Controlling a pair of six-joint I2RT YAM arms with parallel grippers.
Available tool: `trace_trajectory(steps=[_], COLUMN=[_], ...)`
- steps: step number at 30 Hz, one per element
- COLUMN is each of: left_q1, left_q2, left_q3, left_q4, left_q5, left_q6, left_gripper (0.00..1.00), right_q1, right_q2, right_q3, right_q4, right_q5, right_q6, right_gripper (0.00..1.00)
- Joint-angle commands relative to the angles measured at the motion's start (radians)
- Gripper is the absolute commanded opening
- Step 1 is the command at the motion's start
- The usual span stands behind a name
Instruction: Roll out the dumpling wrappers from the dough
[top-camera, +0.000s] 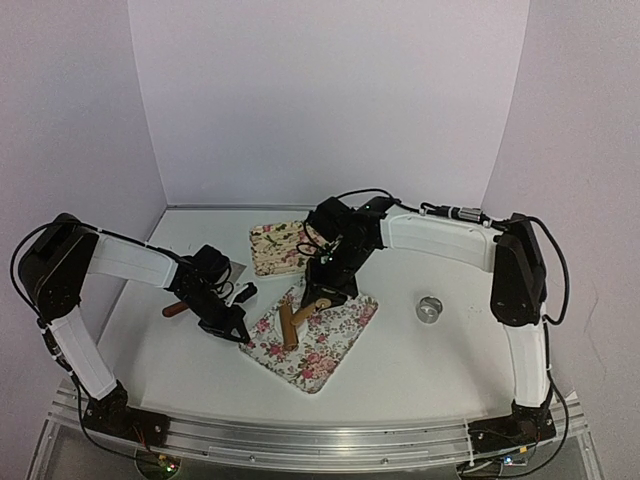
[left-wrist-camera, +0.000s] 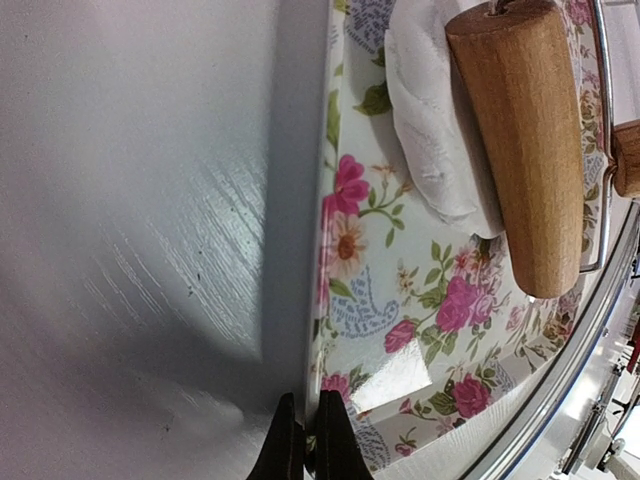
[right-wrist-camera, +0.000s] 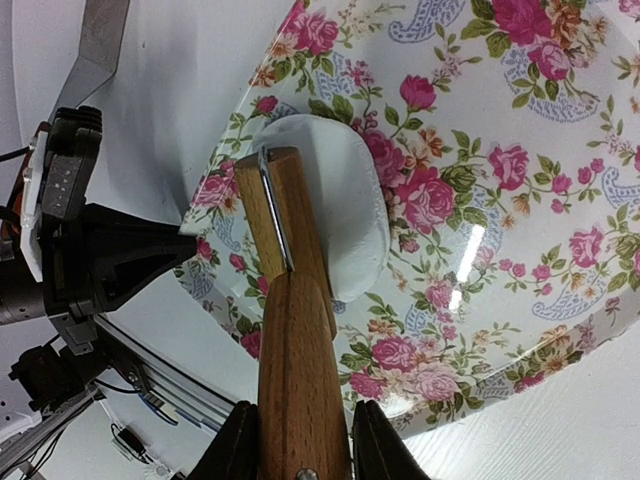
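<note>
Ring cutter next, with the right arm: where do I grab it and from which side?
Probably straight down from above, jaws spanning its round wall. The metal ring seems to sit flat, open end up, alone on the table right of the flowered tray, so no side is blocked.

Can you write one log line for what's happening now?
left gripper: pinching tray rim | right gripper: holding rolling pin | dough: under rolling pin, on tray

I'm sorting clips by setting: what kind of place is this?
Probably a robot lab booth, staged for kitchen work: plain white backdrop walls, a floral tray holding white dough, a wooden rolling pin.
</note>
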Motion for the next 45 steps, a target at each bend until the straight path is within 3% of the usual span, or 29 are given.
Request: trace_trajectory(steps=[1, 26, 45], left_q1=[0.006, 0.021, 0.049], left_q2=[-0.014, -0.03, -0.034], left_q3=[0.024, 0.023, 0.017], left_q4=[-0.042, -0.1, -0.107], left_q5=[-0.002, -0.172, -0.194], left_q6=[-0.032, -0.112, -0.126], left_gripper=[0.0, 0.0, 0.0], right_q1=[-0.019, -0.093, -0.097], right_q2=[0.052, -0.014, -0.047], right_q3=[-0.062, -0.335, -0.411], right_q4=[-0.162, -0.276, -0.274], right_q5=[0.15, 0.298, 0.304], right_q6=[0.006, 0.035, 0.052], right_gripper=[0.0, 0.0, 0.0])
